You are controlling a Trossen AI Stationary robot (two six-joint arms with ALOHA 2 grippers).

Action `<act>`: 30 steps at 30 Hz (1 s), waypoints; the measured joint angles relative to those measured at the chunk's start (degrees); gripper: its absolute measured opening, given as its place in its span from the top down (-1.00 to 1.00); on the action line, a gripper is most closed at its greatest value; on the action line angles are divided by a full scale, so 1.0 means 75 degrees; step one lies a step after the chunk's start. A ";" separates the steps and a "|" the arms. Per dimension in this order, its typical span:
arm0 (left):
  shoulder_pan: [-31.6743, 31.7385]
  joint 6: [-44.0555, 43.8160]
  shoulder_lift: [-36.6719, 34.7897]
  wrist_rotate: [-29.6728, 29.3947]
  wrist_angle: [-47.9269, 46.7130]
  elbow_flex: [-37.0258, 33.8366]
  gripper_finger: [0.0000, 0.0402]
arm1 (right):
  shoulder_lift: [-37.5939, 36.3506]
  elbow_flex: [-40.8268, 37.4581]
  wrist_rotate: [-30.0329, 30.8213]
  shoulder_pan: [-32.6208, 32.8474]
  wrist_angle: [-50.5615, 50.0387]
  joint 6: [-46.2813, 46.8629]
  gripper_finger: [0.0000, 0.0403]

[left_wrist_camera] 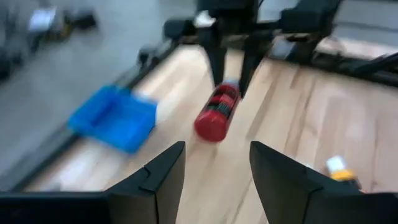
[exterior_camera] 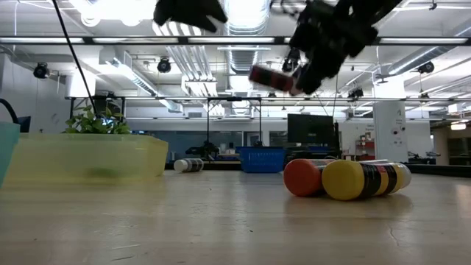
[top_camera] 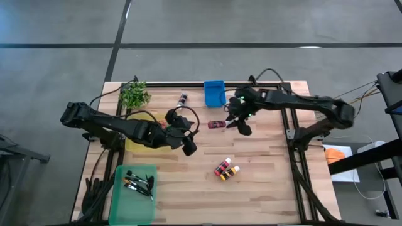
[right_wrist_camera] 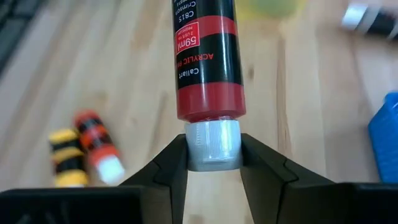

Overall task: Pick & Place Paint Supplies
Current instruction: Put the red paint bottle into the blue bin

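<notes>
Red paint bottle (right_wrist_camera: 205,59) (cap pinched) juts from the right tool (right_wrist_camera: 213,163).

Table top (top_camera: 264,157) seen as pale, smooth wood planks; red paint bottle (right_wrist_camera: 205,56) glossy, white cap (right_wrist_camera: 213,144) ribbed.

A robotics lab or open workshop hall: the pale wooden-plank counter (top_camera: 264,157) sits in a black metal frame (top_camera: 295,135) on a grey concrete floor (top_camera: 201,25). Beyond it, exposed silver ceiling ducts (exterior_camera: 243,62), strip lights (exterior_camera: 110,11) and a dark monitor (exterior_camera: 310,129) fill the room.
</notes>
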 joint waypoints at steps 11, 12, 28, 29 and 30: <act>0.0346 0.4488 0.0000 0.0849 0.2310 -0.0379 0.14 | -0.1489 0.0003 -0.0455 0.0242 0.0124 0.1724 0.45; 0.0428 0.4491 0.0003 0.0969 0.2258 -0.0309 0.14 | -0.1536 0.0003 -0.0523 0.0242 0.0117 0.1806 0.45; 0.1396 0.5694 0.0280 0.3358 0.1600 0.0843 -0.48 | -0.1784 0.0003 -0.0945 0.0242 0.0638 0.2906 0.45; 0.1436 0.5714 0.0280 0.3363 0.1620 0.0843 -0.50 | -0.1782 0.0003 -0.0950 0.0251 0.0654 0.2946 0.45; 0.1491 0.5718 0.0268 0.3371 0.1688 0.0843 -0.51 | -0.1773 0.0002 -0.0947 0.0276 0.0661 0.2989 0.45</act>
